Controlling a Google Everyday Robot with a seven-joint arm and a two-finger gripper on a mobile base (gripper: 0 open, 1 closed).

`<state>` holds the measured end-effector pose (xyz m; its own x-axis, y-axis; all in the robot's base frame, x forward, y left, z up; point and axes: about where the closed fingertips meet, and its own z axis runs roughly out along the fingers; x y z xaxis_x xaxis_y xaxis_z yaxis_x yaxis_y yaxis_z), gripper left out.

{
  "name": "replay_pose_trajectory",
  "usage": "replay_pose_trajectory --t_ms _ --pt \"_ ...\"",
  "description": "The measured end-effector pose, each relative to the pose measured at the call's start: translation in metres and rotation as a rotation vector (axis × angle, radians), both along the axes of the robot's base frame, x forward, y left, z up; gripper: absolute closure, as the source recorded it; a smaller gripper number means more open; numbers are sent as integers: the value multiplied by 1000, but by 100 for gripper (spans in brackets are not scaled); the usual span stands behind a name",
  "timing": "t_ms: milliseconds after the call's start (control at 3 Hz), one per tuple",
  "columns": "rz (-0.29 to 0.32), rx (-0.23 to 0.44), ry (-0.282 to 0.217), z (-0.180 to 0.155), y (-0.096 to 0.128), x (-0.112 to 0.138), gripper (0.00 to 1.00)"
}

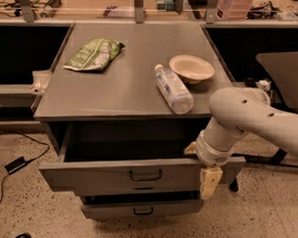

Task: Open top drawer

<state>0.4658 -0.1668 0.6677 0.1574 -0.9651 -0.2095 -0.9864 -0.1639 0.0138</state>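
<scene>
Fingers [209, 182] were open around the right end of the top drawer [103, 177] front panel: one cream finger hung down over the outside face, and the tip of the other showed just behind the panel's top edge, so the panel sat between them. Gripper [200, 167] was at that right corner, pointing down, under a thick white wrist. The arm [252, 119] came in from the right edge of the view, passing beside the cabinet's right side. The top drawer was pulled well out of the grey cabinet [56, 113]; the dark cavity behind it was exposed and its interior was mostly in shadow. Its small dark loop handle [145, 176] sat centred on the front, untouched. A lower drawer [141, 209] stuck out slightly beneath, with a similar handle. On the cabinet top, a clear plastic bottle [173, 88] lay on its side just beside a shallow cream bowl [191, 68], and a green bag [94, 54] lay well apart at the back left. A black adapter [15, 164] with its cable lay on the speckled floor [263, 218] to the left.
</scene>
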Motion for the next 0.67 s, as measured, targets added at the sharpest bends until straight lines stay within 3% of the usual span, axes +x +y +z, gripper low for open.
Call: replay_pose_trajectory --t_ms 333,667 --pt "20 -25 58 10 2 -36 28" --pt "-11 -28 110 18 -5 -74 36"
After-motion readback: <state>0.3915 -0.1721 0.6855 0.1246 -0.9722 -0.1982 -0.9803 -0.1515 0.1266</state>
